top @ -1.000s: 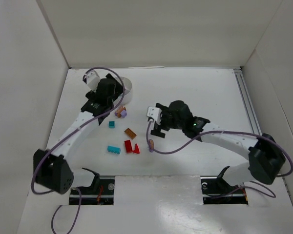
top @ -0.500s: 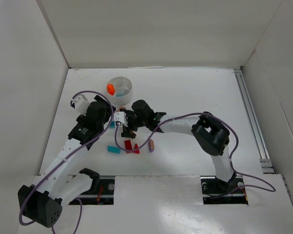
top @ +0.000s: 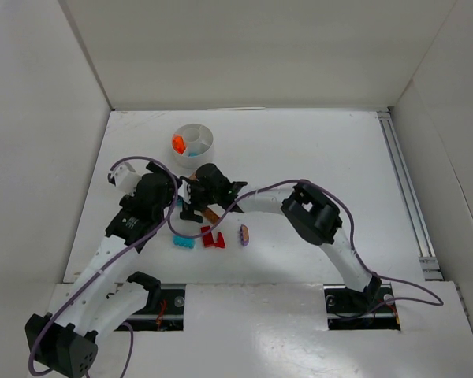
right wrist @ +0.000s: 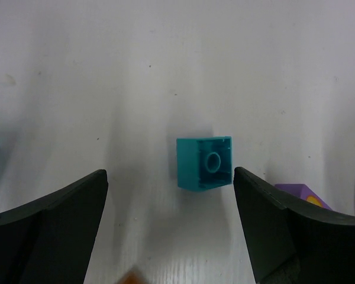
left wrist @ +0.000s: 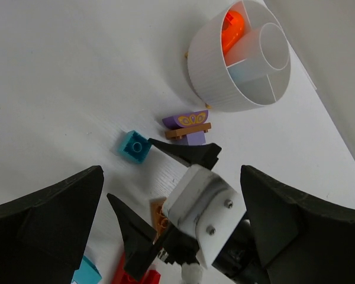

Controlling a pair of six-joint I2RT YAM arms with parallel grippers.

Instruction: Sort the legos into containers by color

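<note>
nearest the bases, a long teal brick (top: 184, 242) and the red pieces (top: 211, 236) lie loose on the table (top: 315, 157) and look like later work. the step in hand seems to be picking the small teal cube (right wrist: 205, 163) a little further out. the right gripper (right wrist: 170, 173) hangs over it with its fingers spread wide and nothing in them, but the cube sits off centre, close to one finger, well apart from the other, and slightly skewed to both. i would shift the gripper sideways until the cube is midway, turn the wrist a touch so the pads meet two flat faces, then go straight down and close gently, since so small a piece will likely squirt out of a corner grip. the purple piece (left wrist: 186, 120) lies just beside the cube on the dish side, so the finger nearest it should come down short of it. the left gripper (left wrist: 171, 171), also wide open and empty, hovers right above the same spot and had better give room for the lift. furthest off stands the dish (left wrist: 210, 77), where an orange piece (left wrist: 232, 26) sits in one compartment and something pale blue shows in the next, the likely home for teal. several things are hard to make out. i cannot tell how high the right fingertips are above the table. from overhead the cube is almost wholly behind the grippers. the purple piece is partly hidden behind the right-hand finger in the right wrist view. the dish's near compartments hide behind its wall.
</note>
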